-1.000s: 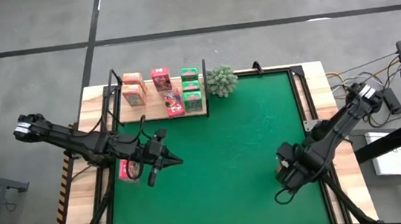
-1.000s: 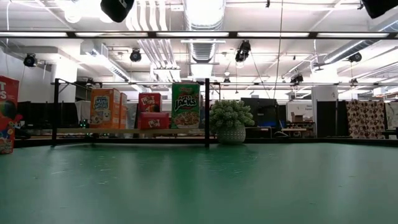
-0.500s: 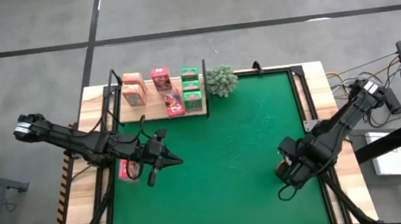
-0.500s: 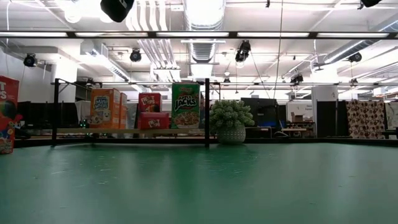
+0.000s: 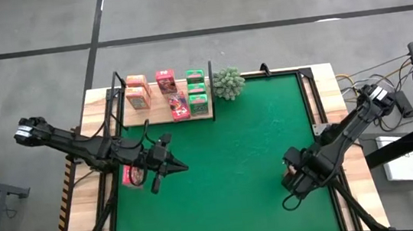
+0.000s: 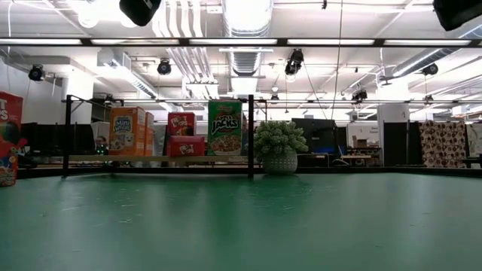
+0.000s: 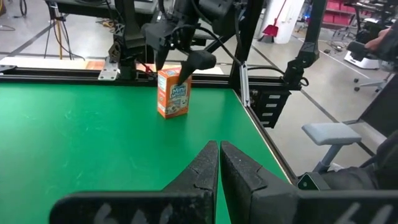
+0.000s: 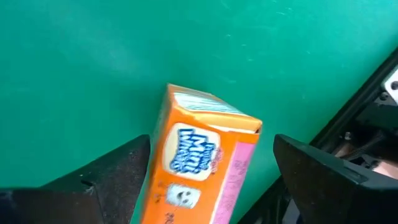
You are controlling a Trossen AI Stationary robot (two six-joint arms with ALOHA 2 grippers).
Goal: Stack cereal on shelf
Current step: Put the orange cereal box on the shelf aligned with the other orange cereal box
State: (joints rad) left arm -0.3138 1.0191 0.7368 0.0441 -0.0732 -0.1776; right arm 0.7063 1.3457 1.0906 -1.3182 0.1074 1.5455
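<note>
The green mat [image 5: 234,159] covers most of the table, and the shelf [image 5: 166,112] lies along its far left edge, a bushy potted plant [image 5: 228,83] just to its right. On the shelf board stand orange [image 5: 137,92], pink-red [image 5: 166,81] and green [image 5: 196,79] cereal boxes, with a further pink-red one and a green one nearer on the board. Another pink-red box [image 5: 129,175] stands at the mat's left edge beside the left arm.

The left gripper [image 7: 219,163] hovers over the left side of the mat, its fingers pressed together on nothing. The right gripper [image 8: 208,162] is down at the near right of the mat with its fingers spread wide on either side of an orange Mini-Wheats box [image 8: 202,162]; they do not appear to pinch it yet.

The box sits skewed between the fingers, so closing may catch a corner, twist it, or tip it over. The mat's right edge is close, and a black rail runs along it.
</note>
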